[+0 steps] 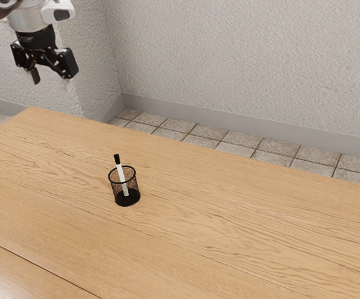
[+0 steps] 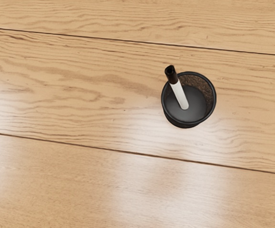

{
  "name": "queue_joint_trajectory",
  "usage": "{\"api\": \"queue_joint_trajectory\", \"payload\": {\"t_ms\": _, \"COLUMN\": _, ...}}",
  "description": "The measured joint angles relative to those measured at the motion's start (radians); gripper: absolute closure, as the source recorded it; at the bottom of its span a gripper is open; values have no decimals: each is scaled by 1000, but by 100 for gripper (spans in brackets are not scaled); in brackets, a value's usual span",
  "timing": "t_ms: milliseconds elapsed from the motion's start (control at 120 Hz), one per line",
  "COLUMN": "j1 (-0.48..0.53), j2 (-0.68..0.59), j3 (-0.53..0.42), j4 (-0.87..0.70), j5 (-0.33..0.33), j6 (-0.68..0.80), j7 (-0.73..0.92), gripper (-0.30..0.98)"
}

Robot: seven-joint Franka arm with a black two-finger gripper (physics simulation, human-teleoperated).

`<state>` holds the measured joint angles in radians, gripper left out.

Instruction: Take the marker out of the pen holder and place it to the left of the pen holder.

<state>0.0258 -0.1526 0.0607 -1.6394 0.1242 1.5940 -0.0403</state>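
Observation:
High above the table at the exterior view's upper left, my gripper (image 1: 50,81) hangs open, its fingers apart and nothing between them. The black mesh pen holder (image 1: 134,188) stands upright on the table, well below the gripper and left of the exterior view's center. A white marker (image 1: 121,175) with a black cap leans inside it, cap end up and above the rim. In the wrist view the pen holder (image 2: 200,110) is seen from above, with the marker (image 2: 179,94) tilted against its rim and its lower end on the holder's floor.
The wooden table (image 1: 230,218) has plank seams running across it. Behind its far edge lie a tiled floor (image 1: 205,132) and textured grey walls (image 1: 242,62).

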Motion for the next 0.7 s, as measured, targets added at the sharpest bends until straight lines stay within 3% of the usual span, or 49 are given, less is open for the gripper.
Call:
{"api": "queue_joint_trajectory", "payload": {"t_ms": 150, "j1": 1, "j2": -3, "j3": -3, "j4": -12, "j5": -2, "j6": 14, "j7": -16, "gripper": 0}}
{"api": "queue_joint_trajectory", "payload": {"t_ms": 275, "j1": 54, "j2": 140, "j3": -9, "j4": -22, "j5": -10, "j6": 45, "j7": -29, "gripper": 0}}
{"api": "queue_joint_trajectory", "payload": {"t_ms": 450, "j1": 110, "j2": 217, "j3": -45, "j4": -214, "j5": -23, "j6": 276, "j7": -49, "gripper": 0}}
{"api": "queue_joint_trajectory", "payload": {"t_ms": 583, "j1": 25, "j2": 347, "j3": -60, "j4": -184, "j5": -38, "j6": 425, "j7": -59, "gripper": 0}}
{"api": "queue_joint_trajectory", "payload": {"t_ms": 700, "j1": 19, "j2": 418, "j3": -64, "j4": -146, "j5": -61, "j6": 500, "j7": -66, "gripper": 0}}
